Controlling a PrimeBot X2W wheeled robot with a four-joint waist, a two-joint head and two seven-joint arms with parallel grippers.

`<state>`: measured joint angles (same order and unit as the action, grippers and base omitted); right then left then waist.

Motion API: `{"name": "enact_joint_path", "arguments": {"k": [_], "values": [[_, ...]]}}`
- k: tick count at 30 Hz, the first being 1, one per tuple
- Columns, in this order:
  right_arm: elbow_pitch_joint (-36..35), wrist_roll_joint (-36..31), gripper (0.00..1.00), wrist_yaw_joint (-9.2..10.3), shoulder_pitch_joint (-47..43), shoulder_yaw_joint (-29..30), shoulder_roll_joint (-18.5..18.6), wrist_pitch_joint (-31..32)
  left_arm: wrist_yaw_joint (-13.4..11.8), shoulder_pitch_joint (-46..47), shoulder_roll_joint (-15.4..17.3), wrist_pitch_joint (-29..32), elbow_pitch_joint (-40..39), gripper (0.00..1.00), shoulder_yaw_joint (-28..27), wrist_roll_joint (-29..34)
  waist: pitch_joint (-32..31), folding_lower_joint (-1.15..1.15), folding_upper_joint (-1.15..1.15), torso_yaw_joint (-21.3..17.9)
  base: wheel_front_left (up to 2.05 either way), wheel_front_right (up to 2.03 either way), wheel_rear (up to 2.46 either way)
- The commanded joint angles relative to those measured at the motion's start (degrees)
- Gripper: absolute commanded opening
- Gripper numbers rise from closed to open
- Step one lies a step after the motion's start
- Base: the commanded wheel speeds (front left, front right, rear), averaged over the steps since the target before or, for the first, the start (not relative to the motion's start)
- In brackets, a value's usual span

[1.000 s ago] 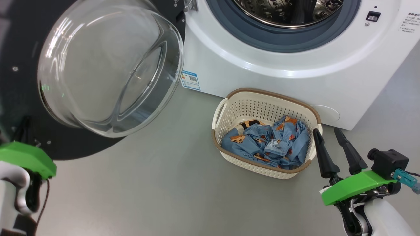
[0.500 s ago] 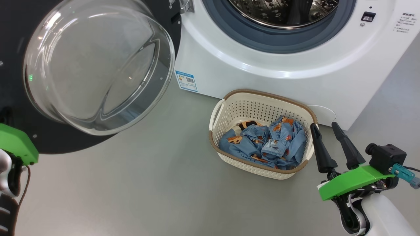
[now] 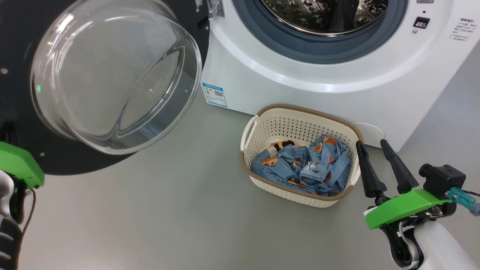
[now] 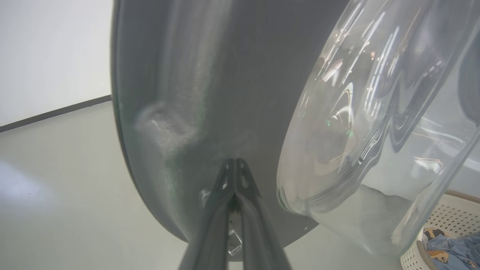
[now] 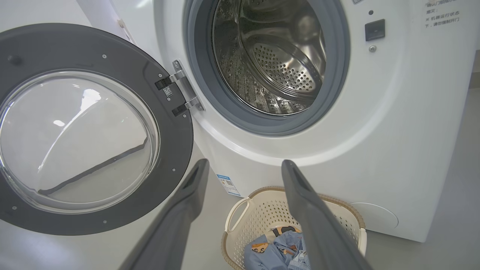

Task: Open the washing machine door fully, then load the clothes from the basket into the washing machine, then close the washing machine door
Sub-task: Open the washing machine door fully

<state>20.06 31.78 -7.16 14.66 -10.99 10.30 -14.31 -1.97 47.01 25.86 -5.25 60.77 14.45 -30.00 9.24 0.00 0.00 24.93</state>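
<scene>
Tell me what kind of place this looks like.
Probably a laundry area, possibly a bare test room. A white front-loading washer stands with its door swung open, and a basket of clothes sits before it on a plain grey floor.

- right hand (image 3: 371, 143): two long black pointy fingers on a bright green plate (image 3: 407, 208)
- boxy black camera (image 3: 444, 180) with a teal plug (image 3: 464, 199)
- glossy white forearm (image 3: 440, 249)
- left side: same green mount (image 3: 17, 167), thin brown cable (image 3: 30, 210)
</scene>
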Motion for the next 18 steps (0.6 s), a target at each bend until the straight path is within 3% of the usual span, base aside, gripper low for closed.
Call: {"name": "enact_joint_path", "arguments": {"k": [1, 18], "values": [[-1.3, -0.1, 1.0, -0.33, 0.6, -1.0, -0.2, -0.7, 0.1, 2.7, 3.4, -0.9, -0.4, 0.0, -1.5, -0.1, -0.1, 0.0, 0.0, 0.1, 0.0, 0.0, 0.0], [-1.3, 0.2, 1.0, -0.33, -0.2, -0.7, -0.8, -0.7, 3.9, -0.7, 0.9, -6.0, -0.7, 0.0, 0.0, -1.0, -1.6, 0.0, 0.0, 0.0, 0.0, 0.0, 0.0]]}}
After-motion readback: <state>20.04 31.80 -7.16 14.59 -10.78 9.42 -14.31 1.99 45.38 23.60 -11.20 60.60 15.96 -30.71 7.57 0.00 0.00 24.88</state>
